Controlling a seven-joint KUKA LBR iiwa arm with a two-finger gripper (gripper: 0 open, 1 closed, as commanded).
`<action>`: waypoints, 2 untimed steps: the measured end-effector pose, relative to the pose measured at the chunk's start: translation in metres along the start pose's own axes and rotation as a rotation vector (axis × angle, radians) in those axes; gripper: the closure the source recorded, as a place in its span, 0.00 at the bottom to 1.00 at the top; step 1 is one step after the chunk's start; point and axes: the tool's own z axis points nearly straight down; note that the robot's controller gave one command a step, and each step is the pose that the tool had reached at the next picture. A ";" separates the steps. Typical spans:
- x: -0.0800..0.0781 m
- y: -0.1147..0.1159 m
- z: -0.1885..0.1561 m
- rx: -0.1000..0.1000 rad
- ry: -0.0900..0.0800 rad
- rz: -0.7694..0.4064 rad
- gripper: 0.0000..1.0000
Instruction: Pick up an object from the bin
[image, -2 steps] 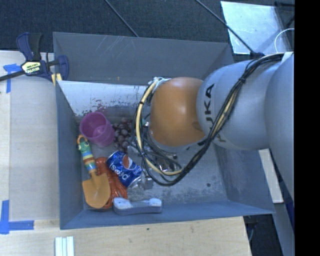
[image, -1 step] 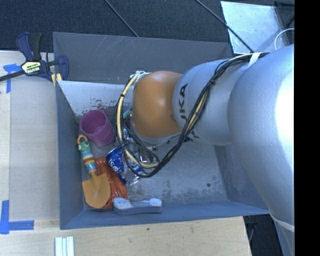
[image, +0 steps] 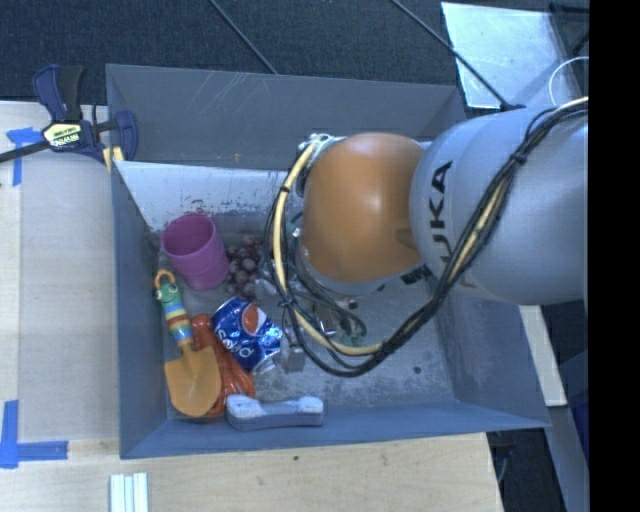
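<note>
My gripper (image: 293, 352) is low in the bin, mostly hidden under the arm's orange cover. It sits right against the right edge of a crumpled blue packet with a red and white logo (image: 246, 332). A small dark bunch of toy grapes (image: 243, 263) lies just behind the packet. Whether anything is in the gripper is hidden.
A purple cup (image: 196, 250) lies at the back left. An orange toy shovel with a colourful handle (image: 190, 375) runs along the left wall, beside an orange-red wrapper (image: 236, 380). A pale grey-blue flat piece (image: 275, 408) rests against the front wall. The arm covers the bin's right half.
</note>
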 end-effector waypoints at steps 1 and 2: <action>-0.033 0.004 0.044 -0.001 0.003 0.049 0.00; -0.019 0.027 0.047 -0.002 -0.001 0.221 0.00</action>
